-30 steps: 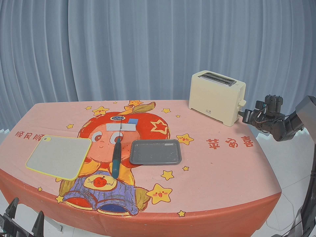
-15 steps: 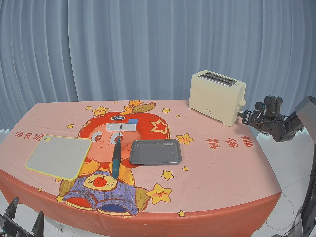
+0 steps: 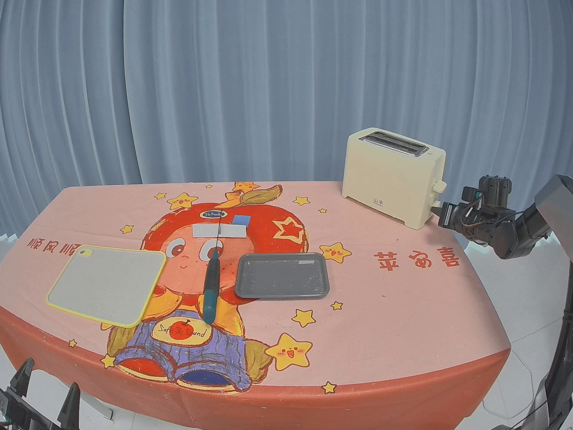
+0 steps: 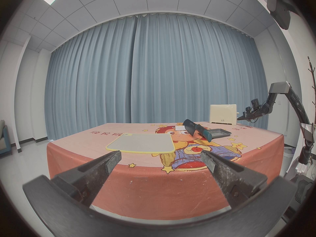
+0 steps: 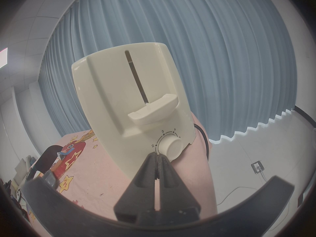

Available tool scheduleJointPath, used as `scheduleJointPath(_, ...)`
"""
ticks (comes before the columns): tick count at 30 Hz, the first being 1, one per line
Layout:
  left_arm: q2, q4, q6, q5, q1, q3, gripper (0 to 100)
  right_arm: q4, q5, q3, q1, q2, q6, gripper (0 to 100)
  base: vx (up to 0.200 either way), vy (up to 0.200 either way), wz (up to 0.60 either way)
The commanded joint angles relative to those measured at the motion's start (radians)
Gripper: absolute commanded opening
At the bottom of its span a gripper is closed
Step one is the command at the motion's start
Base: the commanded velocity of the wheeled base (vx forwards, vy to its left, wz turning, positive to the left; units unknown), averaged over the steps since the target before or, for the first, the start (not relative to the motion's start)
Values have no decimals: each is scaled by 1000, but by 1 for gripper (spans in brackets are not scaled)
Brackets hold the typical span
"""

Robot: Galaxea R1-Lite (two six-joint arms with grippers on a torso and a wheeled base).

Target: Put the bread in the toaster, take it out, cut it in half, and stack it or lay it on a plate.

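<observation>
Several numerals ring the toaster dial beside the closed right tool.

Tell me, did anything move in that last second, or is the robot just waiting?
Only a little. The right tool, shut, crept slightly closer to the toaster, and now sits close to its dial. Nothing was taken hold of or let go. The left tool stayed open, and the knife, cutting board and tray kept their places.
</observation>
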Motion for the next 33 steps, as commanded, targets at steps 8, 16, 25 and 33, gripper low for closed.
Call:
scheduleJointPath(8,2,0,0,0,0,8,100,-1,-1,0,0,11,0,0,0,0,0)
scheduleJointPath(16,2,0,0,0,0,8,100,-1,-1,2,0,13,0,0,0,0,0)
scheduleJointPath(25,2,0,0,0,0,8,100,-1,-1,2,0,14,-2,0,0,0,0)
scheduleJointPath(33,2,0,0,0,0,10,100,-1,-1,8,0,13,-3,0,0,0,0)
